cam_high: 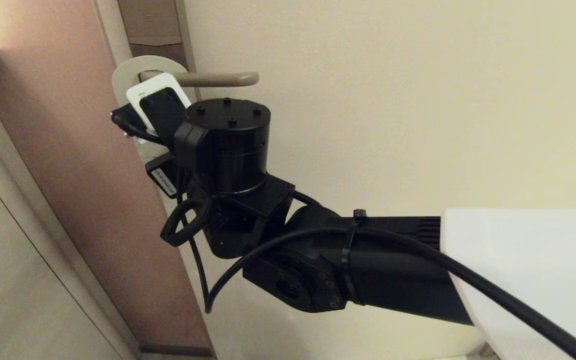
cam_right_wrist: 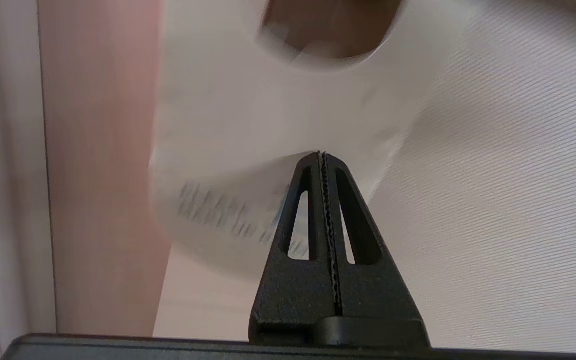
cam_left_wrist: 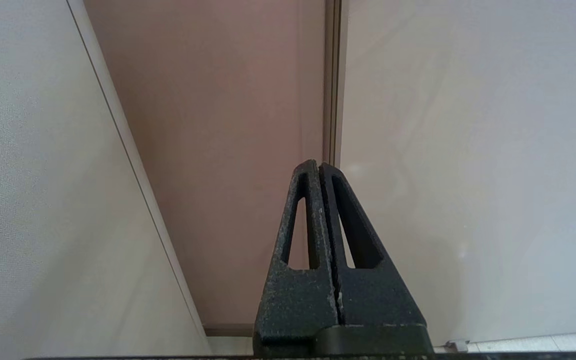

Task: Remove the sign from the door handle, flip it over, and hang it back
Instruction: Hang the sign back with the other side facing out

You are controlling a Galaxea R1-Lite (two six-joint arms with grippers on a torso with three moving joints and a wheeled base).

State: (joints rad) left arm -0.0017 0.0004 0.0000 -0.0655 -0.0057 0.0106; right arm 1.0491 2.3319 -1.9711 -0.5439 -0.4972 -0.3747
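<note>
The sign (cam_high: 127, 73), off-white face toward me, hangs by its oval hole on the door handle (cam_high: 220, 78), a bronze-beige lever on a brown plate (cam_high: 150, 22). My right arm reaches up from the lower right, and its wrist (cam_high: 228, 145) covers the sign's lower part in the head view. In the right wrist view the sign (cam_right_wrist: 268, 110) is blurred, while the right gripper (cam_right_wrist: 321, 155) is shut with its tip right at the sign's printed face and no card between the fingers. The left gripper (cam_left_wrist: 319, 165) is shut and empty, low down and facing the door's foot.
The cream door (cam_high: 393, 100) fills the right side. A reddish-brown panel (cam_high: 68, 165) runs beside the handle plate on the left, with a pale wall (cam_high: 3, 250) beyond it. A black cable (cam_high: 203, 280) loops under the right arm.
</note>
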